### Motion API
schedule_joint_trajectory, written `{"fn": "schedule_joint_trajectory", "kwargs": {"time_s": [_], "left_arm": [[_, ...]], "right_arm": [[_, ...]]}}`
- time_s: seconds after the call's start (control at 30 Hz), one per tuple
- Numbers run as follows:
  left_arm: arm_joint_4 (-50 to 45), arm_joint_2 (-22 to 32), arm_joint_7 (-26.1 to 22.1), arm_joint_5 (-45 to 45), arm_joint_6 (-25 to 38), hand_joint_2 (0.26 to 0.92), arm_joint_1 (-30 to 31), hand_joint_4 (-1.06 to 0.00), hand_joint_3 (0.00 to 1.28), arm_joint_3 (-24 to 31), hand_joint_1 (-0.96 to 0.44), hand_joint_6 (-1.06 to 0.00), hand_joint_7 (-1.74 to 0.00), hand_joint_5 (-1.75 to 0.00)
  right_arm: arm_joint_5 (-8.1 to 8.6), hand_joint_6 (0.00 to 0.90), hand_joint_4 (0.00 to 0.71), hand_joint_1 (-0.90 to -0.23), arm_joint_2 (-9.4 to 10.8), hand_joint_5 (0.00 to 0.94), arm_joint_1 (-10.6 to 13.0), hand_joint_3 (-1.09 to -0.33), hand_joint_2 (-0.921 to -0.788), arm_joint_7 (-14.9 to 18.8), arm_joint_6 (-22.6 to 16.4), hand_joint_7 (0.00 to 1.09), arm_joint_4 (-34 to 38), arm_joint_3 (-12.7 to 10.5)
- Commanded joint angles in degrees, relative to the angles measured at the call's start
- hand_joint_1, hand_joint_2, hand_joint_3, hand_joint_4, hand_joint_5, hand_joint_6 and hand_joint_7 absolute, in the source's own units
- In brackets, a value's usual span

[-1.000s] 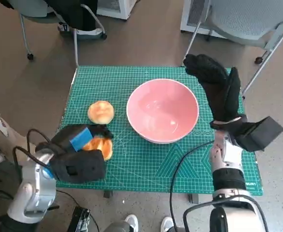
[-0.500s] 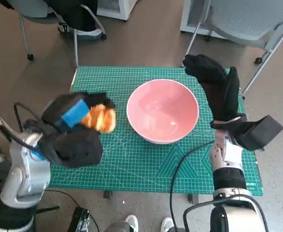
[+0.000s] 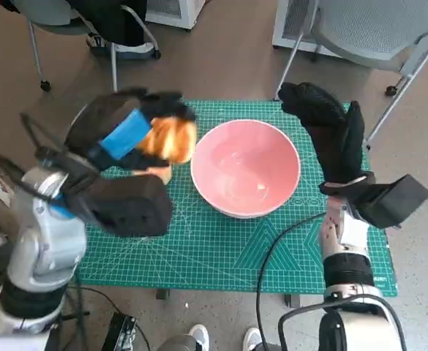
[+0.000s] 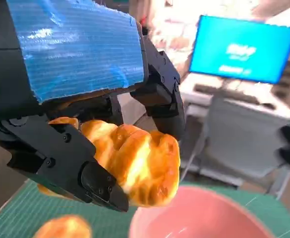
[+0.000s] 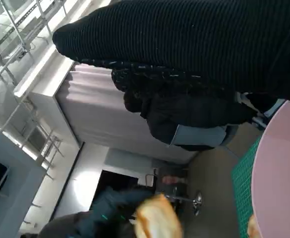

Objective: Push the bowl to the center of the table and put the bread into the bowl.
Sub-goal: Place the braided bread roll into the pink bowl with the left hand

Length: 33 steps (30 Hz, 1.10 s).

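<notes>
A pink bowl (image 3: 246,167) stands near the middle of the green mat (image 3: 221,241). My left hand (image 3: 122,131) holds a golden piece of bread (image 3: 173,139) in the air just left of the bowl's rim; the left wrist view shows the bread (image 4: 135,161) gripped between black fingers (image 4: 159,94) above the bowl (image 4: 209,218). A second round bun (image 3: 155,174) lies on the mat, mostly hidden under that hand. My right hand (image 3: 329,131) stands upright with fingers extended, close by the bowl's right side.
Chairs stand beyond the table, one at the far left (image 3: 89,29) and one at the far right (image 3: 374,33). A black camera block (image 3: 385,201) sticks out from my right wrist. A person in dark clothes (image 5: 184,111) shows in the right wrist view.
My left hand lifted the bread off the mat and carried it up and rightward to the bowl's left rim. The right hand and the bowl stayed put.
</notes>
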Motion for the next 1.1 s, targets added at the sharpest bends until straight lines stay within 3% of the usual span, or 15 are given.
{"fn": "schedule_joint_trajectory", "kwargs": {"time_s": [0.03, 0.33, 0.77, 0.97, 1.1], "left_arm": [[5.6, -2.3, -1.1, 0.8, -1.0, 0.901, -6.2, -0.74, 0.06, -3.7, 0.00, -0.69, -1.01, -1.20], [18.8, -7.4, -1.3, -0.4, -5.6, 0.915, -15.3, -0.73, 0.05, -8.7, 0.00, -0.65, -1.08, -1.19], [40.3, -13.6, 0.7, -0.5, -14.4, 0.913, -25.7, -0.69, 0.06, -12.5, 0.00, -0.68, -1.06, -1.21], [46.9, -15.6, 1.3, -0.6, -15.2, 0.918, -28.0, -0.62, 0.09, -13.1, 0.00, -0.67, -1.26, -1.10], [48.2, -16.3, 1.5, -0.7, -14.4, 0.920, -28.0, -0.62, 0.09, -13.0, 0.00, -0.66, -1.23, -1.15]], "right_arm": [[0.35, 0.138, 0.193, -0.647, 0.1, 0.000, 1.9, -0.810, -0.921, 0.3, 0.2, 0.34, -0.2, -0.2], [0.71, 0.146, 0.191, -0.670, 0.2, 0.000, 3.3, -0.790, -0.921, -0.1, 0.6, 0.36, -1.4, -0.4], [0.54, 0.140, 0.198, -0.669, -0.1, 0.005, 6.1, -0.772, -0.921, -2.0, 1.3, 0.39, -4.7, -0.3], [0.12, 0.125, 0.199, -0.659, -0.2, 0.004, 7.2, -0.773, -0.921, -3.4, 1.4, 0.40, -6.2, -0.1], [-0.11, 0.119, 0.199, -0.656, -0.2, 0.004, 7.7, -0.775, -0.921, -4.2, 1.3, 0.40, -6.8, 0.1]]}}
